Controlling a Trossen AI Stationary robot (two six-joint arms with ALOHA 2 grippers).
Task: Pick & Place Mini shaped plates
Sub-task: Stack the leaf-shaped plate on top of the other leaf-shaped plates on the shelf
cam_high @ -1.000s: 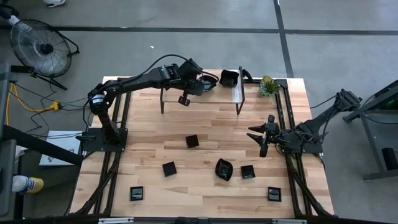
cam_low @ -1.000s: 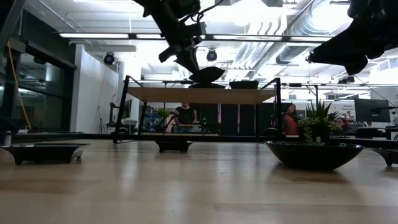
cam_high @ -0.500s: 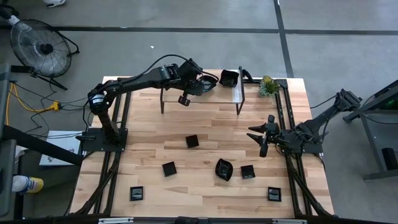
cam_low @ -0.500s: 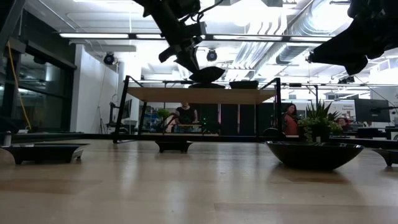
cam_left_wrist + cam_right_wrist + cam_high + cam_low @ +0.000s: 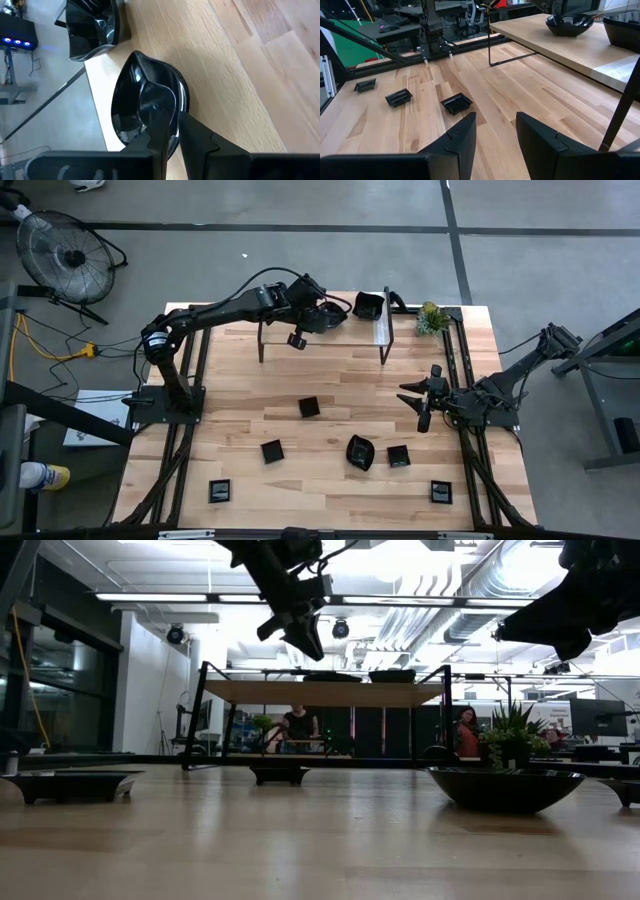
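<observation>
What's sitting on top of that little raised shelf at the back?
At least three black plates: two stacked beside the left tool, another further right. The arm hides part of the shelf.

plates [image 5: 309, 408]: glossy black, every one, with pale glints off the rims
shelf dish [image 5: 147, 107]: shiny black, white highlights along its folds
table [image 5: 250, 390]: light wood, blond and tan planks in streaks
shelf [image 5: 330, 335]: pale wood top on thin black legs
plant [image 5: 432, 318]: green, spiky leaves
arms [image 5: 215, 310]: dark, near black
floor [image 5: 250, 250]: grey, crossed by dark lines
fan [image 5: 58, 252]: black wire cage
cable [image 5: 40, 345]: yellow
</observation>
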